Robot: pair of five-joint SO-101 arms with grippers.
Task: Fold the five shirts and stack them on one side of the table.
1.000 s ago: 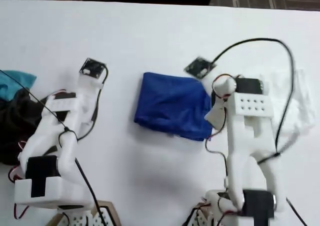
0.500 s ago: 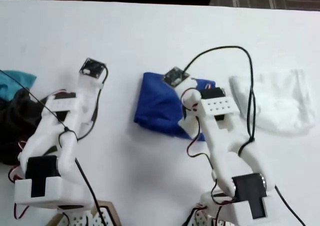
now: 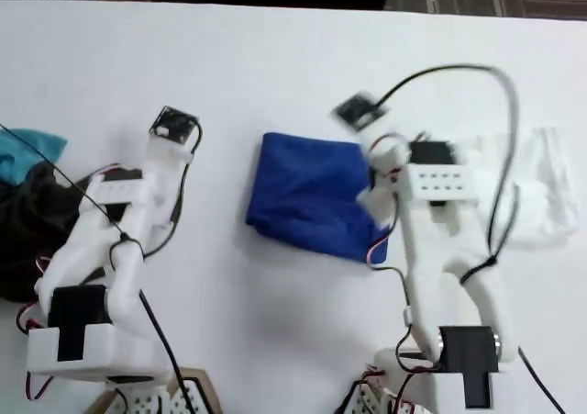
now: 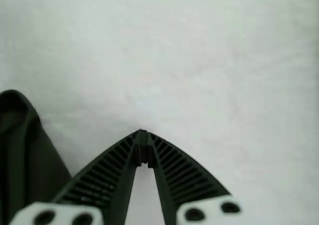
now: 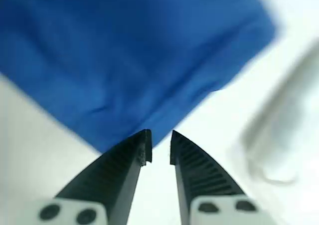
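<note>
Progress looks early: the blue shirt (image 3: 312, 194) lies folded mid-table, the white shirt (image 3: 541, 189) beside it, and a dark pile (image 3: 27, 221) waits unfolded at the left edge. Jaws narrowly apart and empty, the right gripper (image 5: 159, 140) hangs at the blue shirt's edge; the left gripper (image 4: 143, 145) is closed over bare table (image 3: 275, 56)

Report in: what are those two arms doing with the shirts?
Left gripper shut, empty, over bare table. Right gripper open at edge of folded blue shirt. Nothing in the way.
</note>
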